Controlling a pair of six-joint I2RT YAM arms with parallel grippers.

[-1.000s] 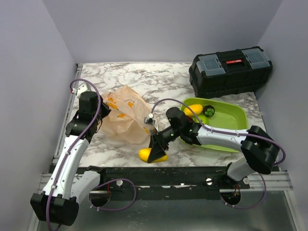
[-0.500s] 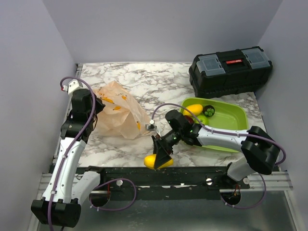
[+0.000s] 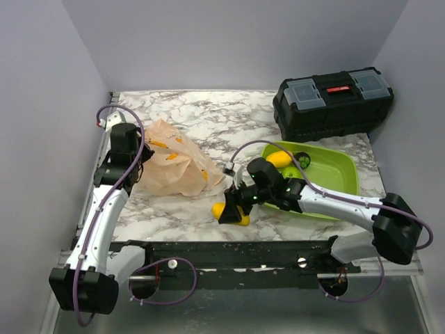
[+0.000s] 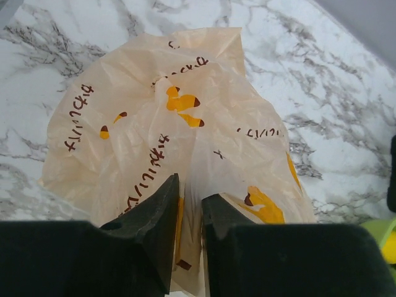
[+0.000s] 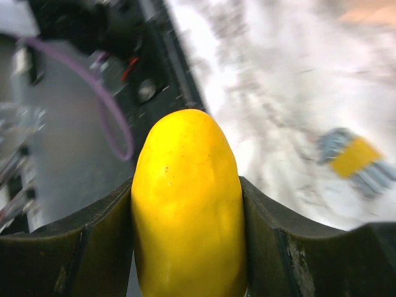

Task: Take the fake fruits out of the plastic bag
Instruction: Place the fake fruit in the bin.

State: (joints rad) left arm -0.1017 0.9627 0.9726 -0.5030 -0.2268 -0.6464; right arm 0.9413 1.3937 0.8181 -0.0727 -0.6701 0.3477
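Right hand (image 3: 229, 211) holds yellow fruit (image 5: 185, 204) between plastic bag (image 3: 174, 167) and green tray (image 3: 335, 174).

Four fake fruits can be counted: one yellow fruit (image 3: 230, 212), a second yellow fruit (image 3: 278, 158), one green apple (image 3: 290, 172) and one dark round fruit (image 3: 302, 161). There is one plastic bag (image 3: 174, 167), one green tray (image 3: 337, 182), one black toolbox (image 3: 332, 103) and one small yellow-and-grey clip (image 5: 354, 162). All are on one marble surface (image 3: 208, 111). The arms are two, and each has one claw: the left claw (image 4: 187, 189) and the right claw (image 5: 185, 185).
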